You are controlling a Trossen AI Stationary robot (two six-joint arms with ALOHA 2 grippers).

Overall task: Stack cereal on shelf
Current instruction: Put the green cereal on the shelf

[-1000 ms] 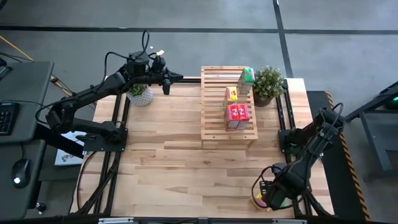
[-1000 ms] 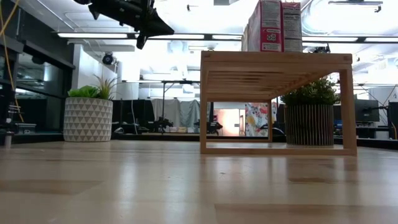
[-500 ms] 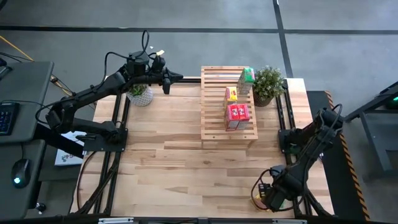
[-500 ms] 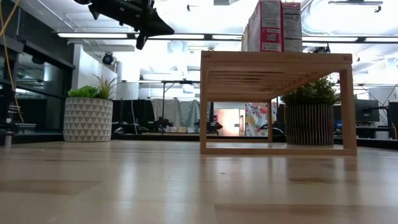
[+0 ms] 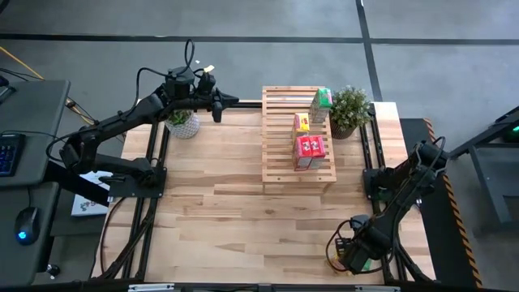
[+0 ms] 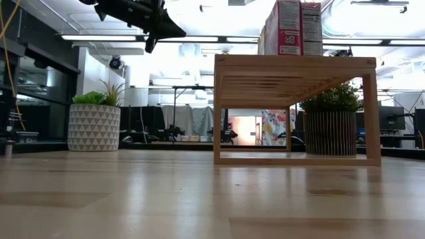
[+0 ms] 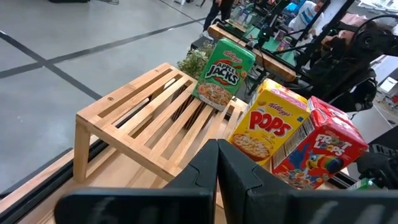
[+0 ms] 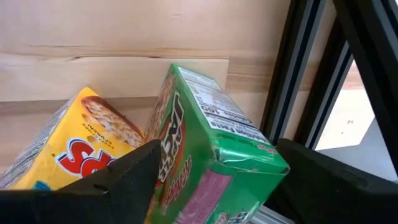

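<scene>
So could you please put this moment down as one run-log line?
left pincer: shut, raised beside shelf | right pincer: straddling green cereal box, near-right table corner | shelf top: red, yellow, green boxes

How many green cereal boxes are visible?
2: one green box upright at the shelf's far end, a second green box inside the right hand, beside a yellow box. More may be hidden.

White patterned plant pot (image 5: pixel 183 124) at the table's (image 5: pixel 227 211) far left corner, dark ribbed plant pot (image 5: pixel 349 112) set near the far right corner
</scene>
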